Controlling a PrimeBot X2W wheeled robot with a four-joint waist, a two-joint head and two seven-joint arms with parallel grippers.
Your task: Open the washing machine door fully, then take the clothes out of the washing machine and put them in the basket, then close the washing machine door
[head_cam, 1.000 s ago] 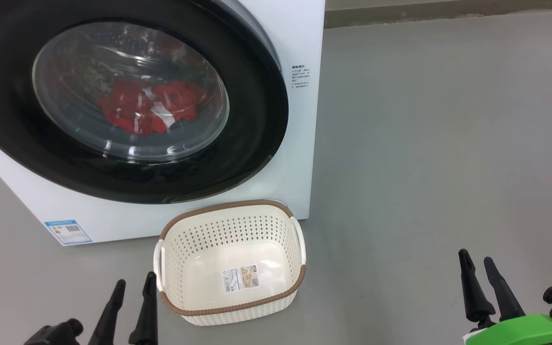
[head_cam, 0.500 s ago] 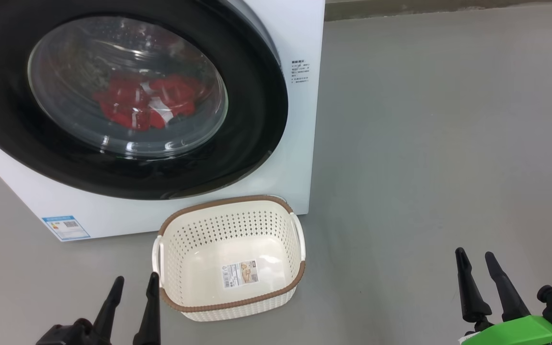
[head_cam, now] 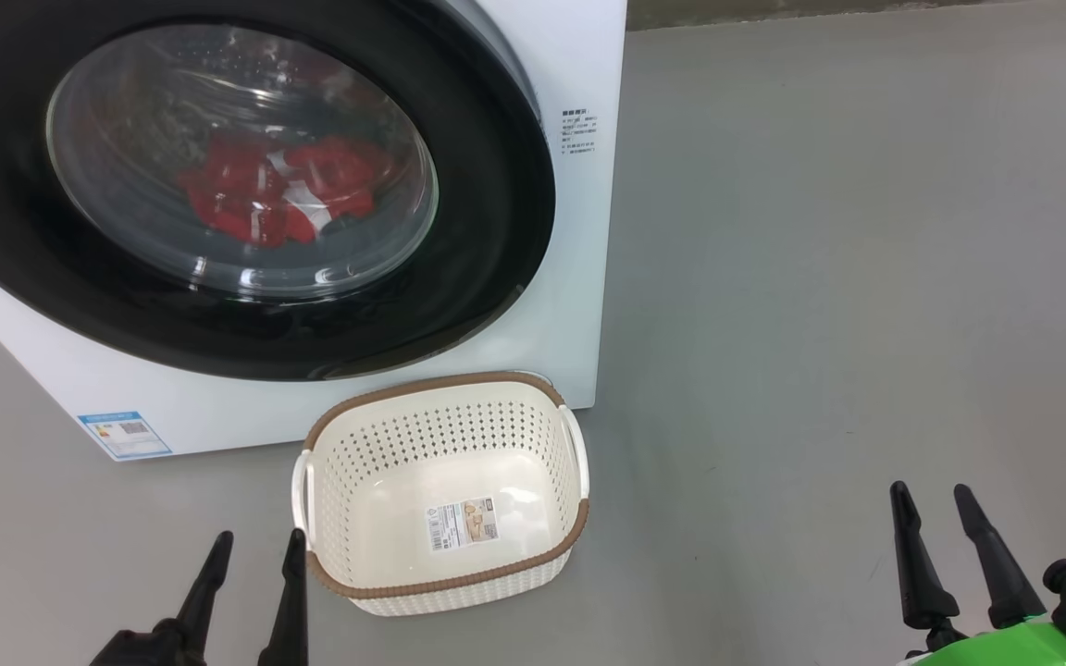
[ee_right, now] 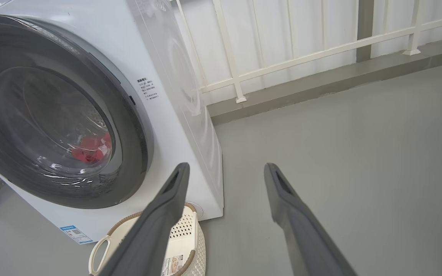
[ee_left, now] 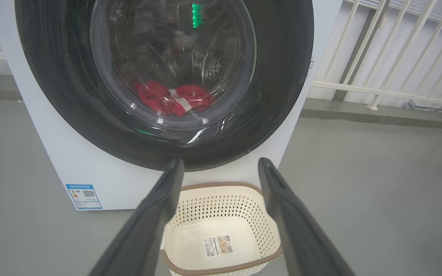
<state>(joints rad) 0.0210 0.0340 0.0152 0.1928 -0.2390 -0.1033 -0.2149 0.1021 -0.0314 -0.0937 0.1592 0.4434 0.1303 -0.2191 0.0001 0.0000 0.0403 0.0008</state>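
1. Glossy black washing machine door (head_cam: 496, 231), shut, at ten o'clock — stiff, heavy, slick; probably best hooked at its three-o'clock edge.
2. Red clothes (head_cam: 265, 199) behind the glass: soft, light.
3. Both spread wide, empty — left gripper (head_cam: 259, 536), right gripper (head_cam: 929, 487).

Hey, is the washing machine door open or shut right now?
Shut. The washing machine door lies flush against the white front of the washing machine, and the red clothes are seen through its glass.

Grey floor (head_cam: 820, 277); white railing (ee_right: 227, 50) on raised kerb (ee_right: 320, 83).
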